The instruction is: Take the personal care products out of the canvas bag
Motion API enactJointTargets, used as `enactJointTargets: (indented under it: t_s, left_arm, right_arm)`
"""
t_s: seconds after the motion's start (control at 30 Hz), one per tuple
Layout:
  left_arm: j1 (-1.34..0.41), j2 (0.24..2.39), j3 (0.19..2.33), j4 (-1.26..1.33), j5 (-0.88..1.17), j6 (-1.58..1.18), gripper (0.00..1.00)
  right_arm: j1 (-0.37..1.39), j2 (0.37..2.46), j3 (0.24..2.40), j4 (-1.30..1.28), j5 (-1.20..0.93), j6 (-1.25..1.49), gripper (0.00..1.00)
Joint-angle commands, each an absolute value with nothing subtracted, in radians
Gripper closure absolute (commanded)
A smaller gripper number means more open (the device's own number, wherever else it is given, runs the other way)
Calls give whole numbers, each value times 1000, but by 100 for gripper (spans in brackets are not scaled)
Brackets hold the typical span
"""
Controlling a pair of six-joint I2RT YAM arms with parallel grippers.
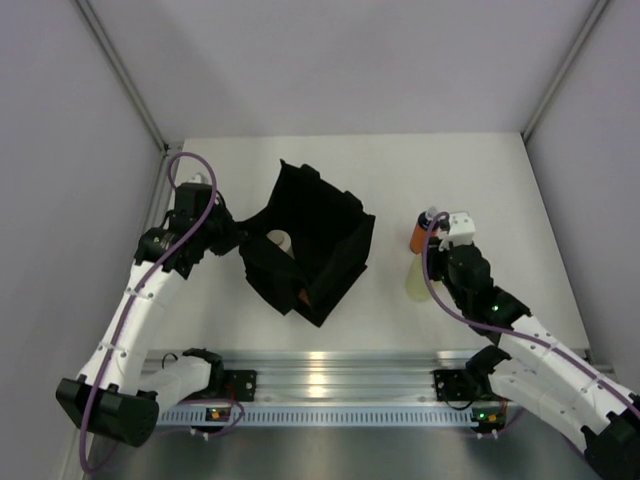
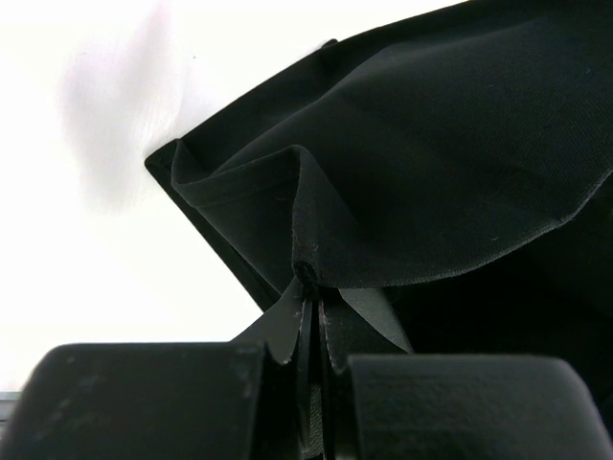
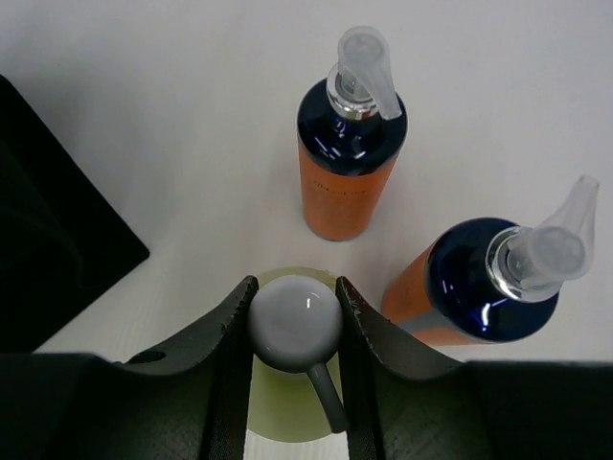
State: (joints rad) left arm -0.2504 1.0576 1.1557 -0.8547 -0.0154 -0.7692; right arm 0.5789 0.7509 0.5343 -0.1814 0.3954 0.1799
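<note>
White tabletop, walled by pale panels on three sides, with both arm bases on a rail at its near edge.

Canvas bag: black, boxy, mouth upward, left of the tabletop's centre. Its floppy left wall is drawn outward into a fold.

Left arm: reaches from the near-left corner to the bag's left wall.

Right arm: reaches from the near-right corner toward the bottles on the right of the tabletop, well apart from the bag.

Left tool: its fingers are pressed together on the fold of black bag fabric, which fans out above the pinch.

Right tool: its fingers are closed narrowly on either side of the grey pump head of the pale yellow-green bottle, which stands upright. Whether its base rests on the tabletop cannot be told.

Two orange bottles, dark-blue shoulders and clear pump heads, upright outside the bag: the farther orange bottle just beyond the pale one, the nearer orange bottle just beside it on the right, the three close together but apart.

Cream cap: the top of a bottle inside the bag, near the pinched wall.

Orange patch: a small spot at the bag's near wall.
</note>
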Motion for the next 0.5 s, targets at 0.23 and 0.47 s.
enactJointTargets:
  t_s: [0.23,0.47]
  left_arm:
    - [-252,1077,1198,-854,-9,-753,100]
    - [-252,1077,1206,-854,-17,-752,100]
  right_arm:
    - [563,598,396,218,368,202,100]
    - [563,572,391,178,324,203,41]
